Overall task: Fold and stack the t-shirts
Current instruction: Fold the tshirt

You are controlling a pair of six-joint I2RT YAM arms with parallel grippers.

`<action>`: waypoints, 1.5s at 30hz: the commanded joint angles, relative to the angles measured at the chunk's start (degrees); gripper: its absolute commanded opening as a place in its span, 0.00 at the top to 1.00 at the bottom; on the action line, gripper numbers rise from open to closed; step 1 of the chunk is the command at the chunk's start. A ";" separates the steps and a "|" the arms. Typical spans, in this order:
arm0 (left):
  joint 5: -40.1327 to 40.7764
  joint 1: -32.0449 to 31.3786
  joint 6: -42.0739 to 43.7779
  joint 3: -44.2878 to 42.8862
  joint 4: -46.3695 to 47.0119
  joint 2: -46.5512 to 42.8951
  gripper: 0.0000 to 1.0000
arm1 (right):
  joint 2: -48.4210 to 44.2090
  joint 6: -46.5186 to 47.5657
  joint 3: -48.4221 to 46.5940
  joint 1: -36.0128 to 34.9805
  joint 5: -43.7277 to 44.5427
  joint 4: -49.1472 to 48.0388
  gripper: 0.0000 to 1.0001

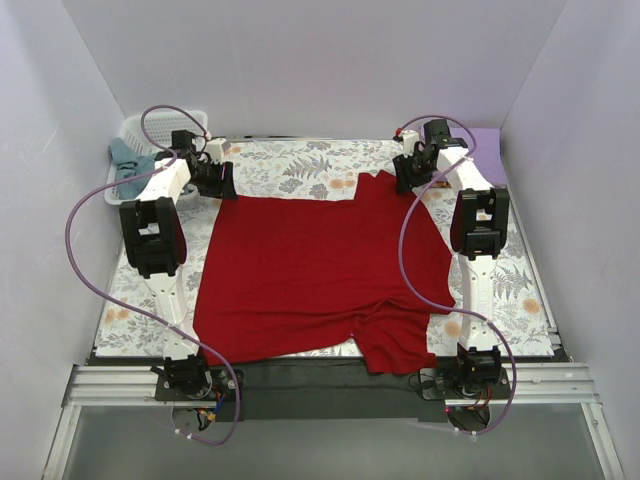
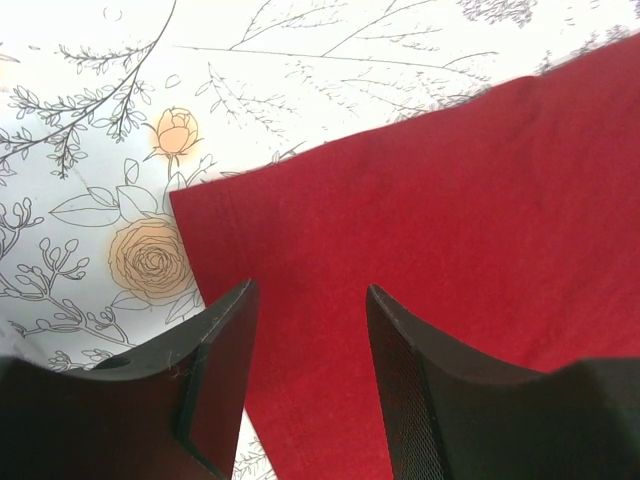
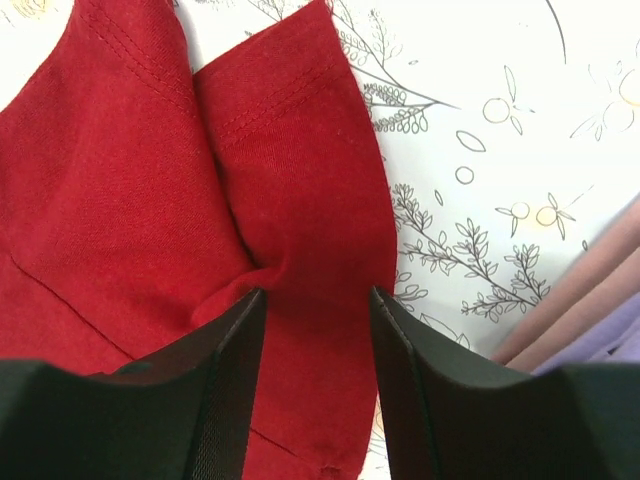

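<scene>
Deep red tee [image 1: 310,270], white tablecloth [image 1: 290,165] w/ grey leaves & peach roses, lavender tee [image 1: 488,145], poss. blue-grey tee [image 1: 125,160], white basket [image 1: 127,126]

red t-shirt [image 1: 320,270]: soft knit cloth, matt; a fine weave and stitched hems are seen.
table cloth [image 1: 290,165]: smooth printed cloth, matt.
basket [image 1: 130,135]: white plastic lattice, slightly glossy.
blue-grey t-shirt [image 1: 125,160]: soft matt cloth, crumpled.
lavender t-shirt [image 1: 487,145]: matt cloth.
left gripper fingers [image 2: 215,370]: black matt plastic; a fine grid texture is seen on one inner face.
arm shells [image 1: 170,185]: smooth white plastic.
cables [image 1: 68,225]: smooth purple sheathing.
rails [image 1: 110,385]: bare metal, dull.
</scene>
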State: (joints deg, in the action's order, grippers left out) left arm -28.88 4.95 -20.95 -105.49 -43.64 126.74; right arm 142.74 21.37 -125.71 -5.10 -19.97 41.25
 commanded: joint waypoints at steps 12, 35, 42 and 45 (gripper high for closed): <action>0.76 0.59 1.09 0.64 0.83 -1.40 0.54 | -5.80 0.96 0.03 0.27 -2.62 -1.44 0.62; 1.29 0.67 1.53 -0.07 1.36 -0.26 0.54 | -2.46 0.17 -2.43 1.15 -0.51 -4.16 0.56; 1.46 0.67 1.70 -0.50 1.19 0.00 0.53 | -0.27 0.34 -2.35 0.18 0.81 -5.31 0.55; 1.81 0.67 1.88 -0.33 1.10 0.00 0.53 | 0.17 0.17 -1.82 -0.08 0.19 -5.39 0.54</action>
State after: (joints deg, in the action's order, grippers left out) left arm -28.27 5.21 -20.25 -104.97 -43.29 128.42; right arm 141.56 21.98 -125.86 -4.67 -19.46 37.36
